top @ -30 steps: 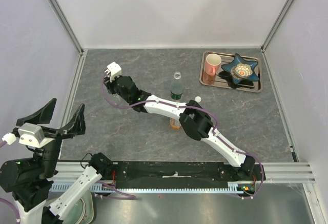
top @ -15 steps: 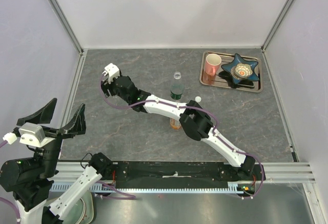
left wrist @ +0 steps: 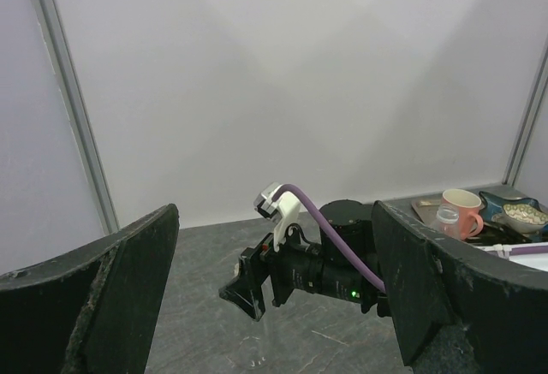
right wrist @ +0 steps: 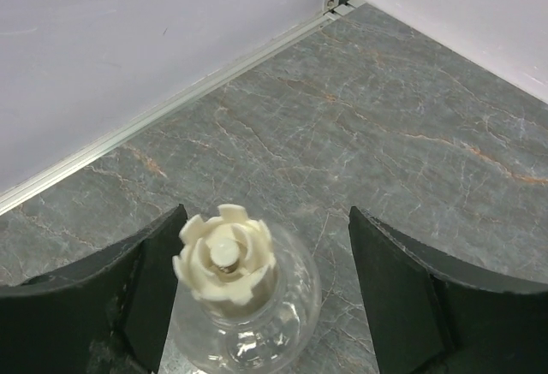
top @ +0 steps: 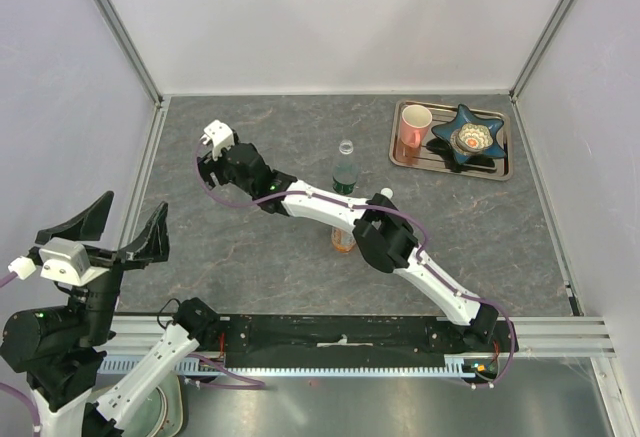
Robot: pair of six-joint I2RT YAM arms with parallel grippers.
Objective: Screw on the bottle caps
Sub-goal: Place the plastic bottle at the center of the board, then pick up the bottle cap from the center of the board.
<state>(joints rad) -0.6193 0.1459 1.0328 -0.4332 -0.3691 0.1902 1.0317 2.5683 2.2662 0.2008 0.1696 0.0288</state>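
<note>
L gripper (top: 112, 229) nearest, raised, fingers spread, empty. Next the orange bottle (top: 342, 241) under R arm, top hidden. One loose cap (top: 386, 194) on table by green-label bottle (top: 345, 173), mouth looks open, so that's left to do. Far left, R gripper (right wrist: 267, 246) fingers wide apart either side of clear bottle (right wrist: 257, 327), not clamped. It's upright, axis vertical, white cap (right wrist: 225, 257) on top; tightness unclear.

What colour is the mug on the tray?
Pink; the mug shows best in the top external view.
</note>
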